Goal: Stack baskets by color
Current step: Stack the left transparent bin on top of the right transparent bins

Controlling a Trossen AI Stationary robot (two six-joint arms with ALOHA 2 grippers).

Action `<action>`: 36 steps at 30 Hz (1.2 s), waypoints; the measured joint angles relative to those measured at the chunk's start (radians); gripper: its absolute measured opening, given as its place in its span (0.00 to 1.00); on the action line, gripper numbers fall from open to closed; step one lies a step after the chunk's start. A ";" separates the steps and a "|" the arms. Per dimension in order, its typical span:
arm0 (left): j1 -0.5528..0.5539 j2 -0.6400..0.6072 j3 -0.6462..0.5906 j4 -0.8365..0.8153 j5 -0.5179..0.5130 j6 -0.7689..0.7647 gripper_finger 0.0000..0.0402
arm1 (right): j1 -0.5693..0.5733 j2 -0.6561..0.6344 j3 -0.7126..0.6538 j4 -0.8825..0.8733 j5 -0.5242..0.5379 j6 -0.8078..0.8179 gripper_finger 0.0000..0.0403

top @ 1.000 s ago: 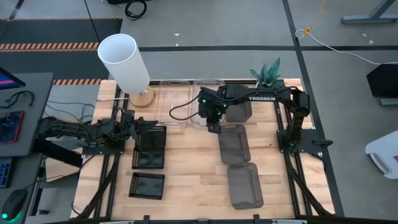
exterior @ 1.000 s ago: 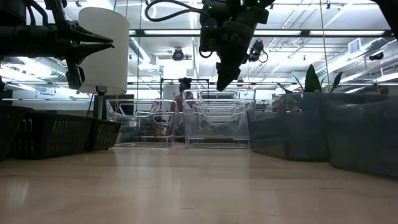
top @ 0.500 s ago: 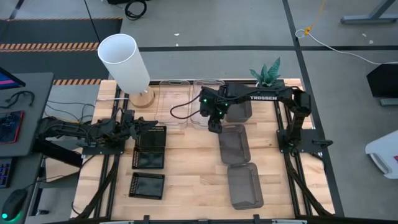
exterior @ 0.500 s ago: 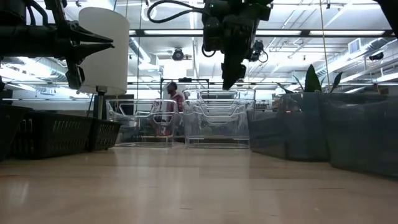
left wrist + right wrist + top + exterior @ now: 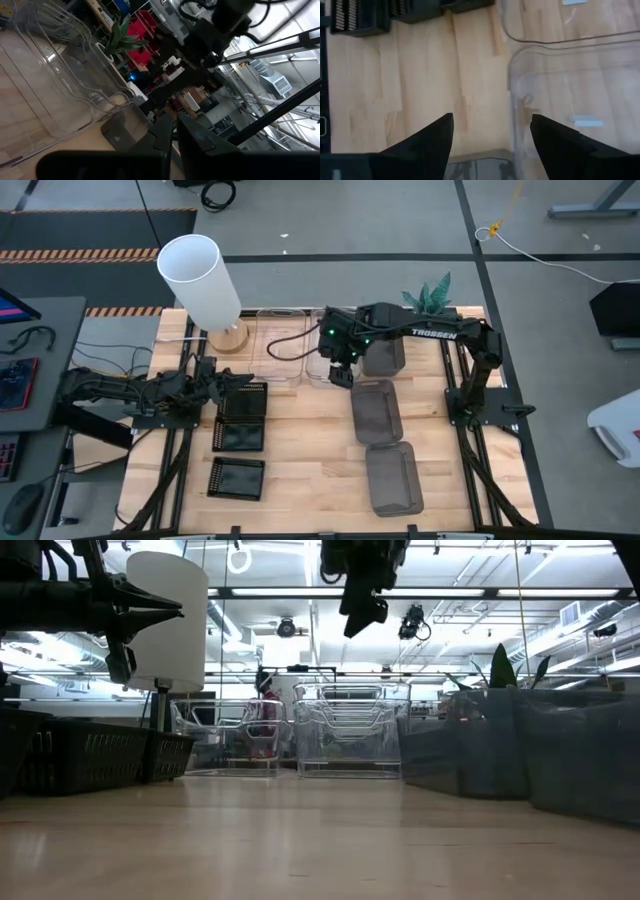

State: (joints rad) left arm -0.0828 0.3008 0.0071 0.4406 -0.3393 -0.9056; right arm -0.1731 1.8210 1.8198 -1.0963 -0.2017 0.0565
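Observation:
Two clear basket groups stand at the far middle: a single one [image 5: 279, 340] and a nested stack [image 5: 333, 345], both resting on their bases. Three smoky grey baskets [image 5: 377, 412] [image 5: 393, 478] [image 5: 385, 355] line the right side. Three black grid baskets [image 5: 241, 418] [image 5: 237, 477] sit on the left. My right gripper [image 5: 340, 372] hangs open high above the near edge of the clear stack [image 5: 570, 100], with nothing between its fingers [image 5: 435, 137]. My left gripper [image 5: 214, 377] rests shut at the left, beside the black baskets.
A white cylindrical lamp [image 5: 200, 280] stands at the far left corner and a small potted plant [image 5: 430, 298] at the far right. Bare wood [image 5: 305, 450] lies between the black baskets and the smoky ones. A person [image 5: 262, 705] moves in the room behind.
My right gripper has risen straight up from just above the clear stack and drifted a little toward the far edge. The baskets have stayed where they were.

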 joint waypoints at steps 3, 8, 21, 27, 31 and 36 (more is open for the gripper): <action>0.000 0.000 0.000 0.000 0.000 0.000 0.08 | 0.035 0.001 -0.005 -0.010 0.040 -0.009 0.65; 0.000 0.000 0.000 0.000 0.000 0.000 0.07 | 0.070 0.004 -0.026 -0.079 0.057 -0.030 0.62; 0.000 0.000 0.000 0.000 0.000 0.000 0.08 | 0.106 0.006 -0.163 0.553 0.089 -0.074 0.57; 0.000 0.000 0.000 0.000 0.000 0.000 0.06 | 0.098 0.011 -0.206 0.695 0.089 -0.117 0.57; 0.000 0.000 0.000 0.000 0.000 0.000 0.07 | 0.097 0.011 -0.206 0.686 0.089 -0.118 0.57; 0.000 0.000 0.000 0.001 0.000 0.000 0.08 | 0.097 0.011 -0.206 0.685 0.080 -0.112 0.57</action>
State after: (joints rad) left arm -0.0828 0.3008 0.0071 0.4419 -0.3393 -0.9054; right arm -0.0757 1.8324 1.6135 -0.4114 -0.1216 -0.0558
